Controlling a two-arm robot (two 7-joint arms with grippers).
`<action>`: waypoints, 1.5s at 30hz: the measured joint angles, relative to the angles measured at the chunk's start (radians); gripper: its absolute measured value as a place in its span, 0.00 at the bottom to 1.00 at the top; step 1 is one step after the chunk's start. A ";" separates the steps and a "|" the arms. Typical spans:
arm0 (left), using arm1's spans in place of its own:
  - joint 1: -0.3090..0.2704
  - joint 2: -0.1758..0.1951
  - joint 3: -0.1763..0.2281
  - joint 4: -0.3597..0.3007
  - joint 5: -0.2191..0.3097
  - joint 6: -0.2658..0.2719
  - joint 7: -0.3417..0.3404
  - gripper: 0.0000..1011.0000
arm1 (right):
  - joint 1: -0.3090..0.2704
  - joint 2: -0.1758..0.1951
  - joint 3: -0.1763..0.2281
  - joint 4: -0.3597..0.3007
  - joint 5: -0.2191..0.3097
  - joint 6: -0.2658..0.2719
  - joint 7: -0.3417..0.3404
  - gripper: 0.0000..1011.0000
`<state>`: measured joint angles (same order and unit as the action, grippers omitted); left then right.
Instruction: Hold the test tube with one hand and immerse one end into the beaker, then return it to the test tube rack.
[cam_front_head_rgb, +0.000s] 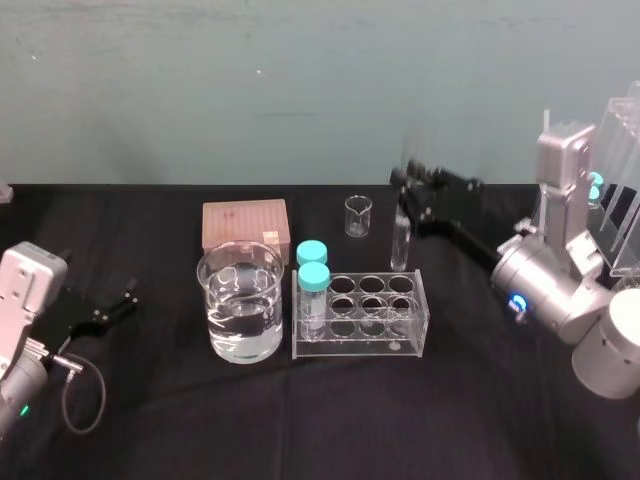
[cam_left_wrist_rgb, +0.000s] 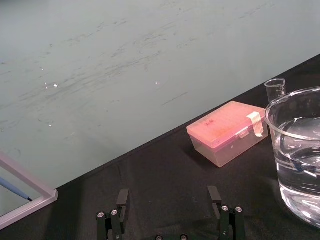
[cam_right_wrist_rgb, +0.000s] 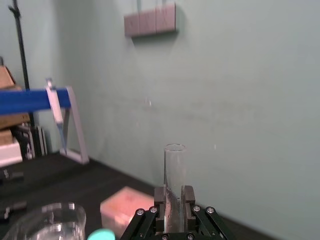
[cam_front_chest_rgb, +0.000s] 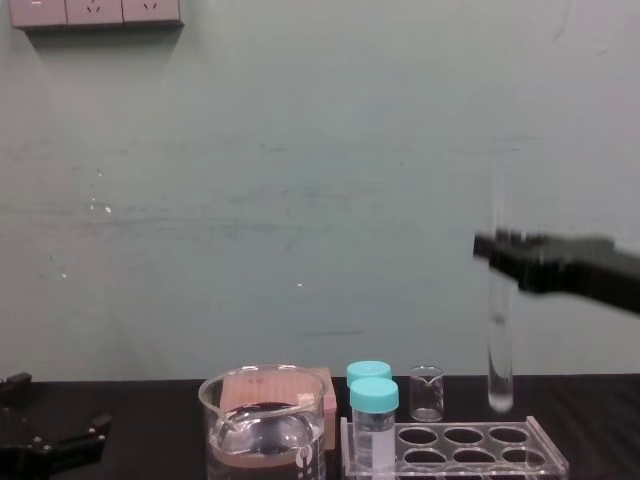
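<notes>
A: Currently clamping the test tube (cam_front_chest_rgb: 500, 340) in the right gripper (cam_front_chest_rgb: 497, 246), fingers closed on its upper part, holding it upright. Hanging the rounded end just above the test tube rack (cam_front_head_rgb: 410, 342), over its 1 o'clock corner, not touching.

B: Dipping yet?

A: Seemingly not yet, judging by position. Aiming for the beaker (cam_front_head_rgb: 240, 300), just beside the rack at 9 o'clock, part filled with clear liquid.

B: Watching for anything on the way?

A: Probably needing height first. Passing over two teal-capped vials (cam_front_head_rgb: 313, 265) at the rack's 9 o'clock end, between tube and beaker. Holding the tube vertical, then lowering slowly inside the rim, avoiding the glass wall.

B: Doing what with the left gripper (cam_front_head_rgb: 120, 303)?

A: Resting it on the table (cam_front_head_rgb: 450, 420), far out at 9 o'clock, fingers spread, gripping nothing.
</notes>
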<state>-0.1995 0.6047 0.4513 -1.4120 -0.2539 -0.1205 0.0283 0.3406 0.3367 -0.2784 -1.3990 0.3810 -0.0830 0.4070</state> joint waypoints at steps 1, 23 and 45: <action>0.000 0.000 0.000 0.000 0.000 0.000 0.000 0.99 | 0.006 0.001 0.005 -0.012 0.003 -0.008 0.003 0.22; 0.000 0.000 0.000 0.000 0.000 0.000 0.000 0.99 | 0.056 0.026 0.050 -0.103 0.008 -0.040 0.000 0.22; 0.000 0.000 0.000 0.000 0.000 0.000 0.000 0.99 | 0.044 0.018 0.049 -0.106 0.015 -0.032 -0.005 0.22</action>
<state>-0.1995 0.6047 0.4514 -1.4120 -0.2539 -0.1205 0.0283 0.3849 0.3549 -0.2296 -1.5051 0.3958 -0.1147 0.4019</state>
